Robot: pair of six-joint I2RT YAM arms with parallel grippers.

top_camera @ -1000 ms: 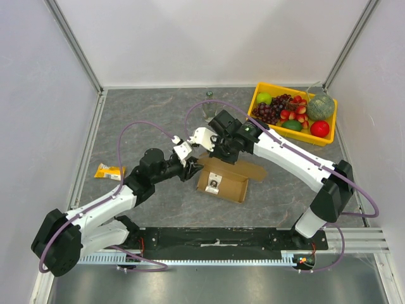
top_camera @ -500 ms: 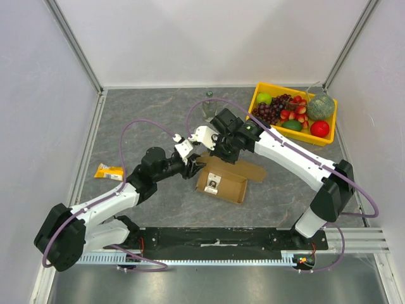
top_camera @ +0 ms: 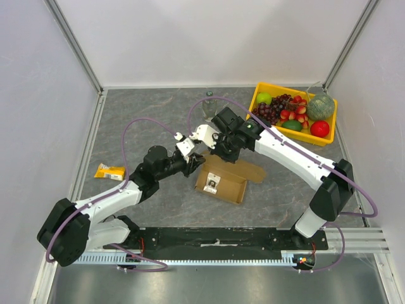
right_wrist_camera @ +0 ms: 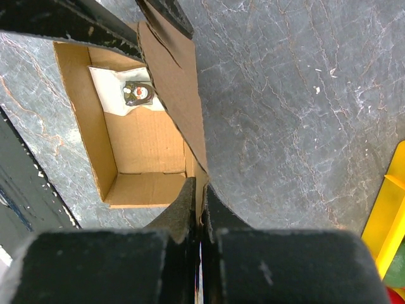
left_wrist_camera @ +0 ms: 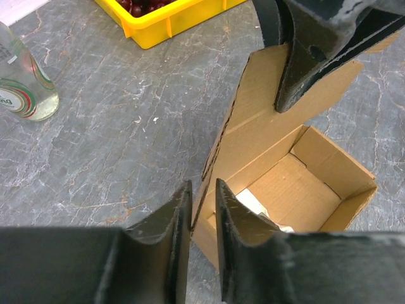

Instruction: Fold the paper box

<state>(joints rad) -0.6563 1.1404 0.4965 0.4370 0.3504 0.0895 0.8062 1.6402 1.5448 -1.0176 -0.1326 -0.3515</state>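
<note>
Grey table [top_camera: 145,114]: brown, open-topped paper box [top_camera: 231,184]

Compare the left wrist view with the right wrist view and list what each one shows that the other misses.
Left wrist only: the clear glass bottle and dark grapes in the yellow plastic tray. Right wrist only: the small printed picture on the white paper slip inside the brown corrugated cardboard paper box. Both: that box, its raised flap pinched by the shut right gripper and straddled by the left gripper, a bit of the tray, and the grey stone-patterned table.
</note>
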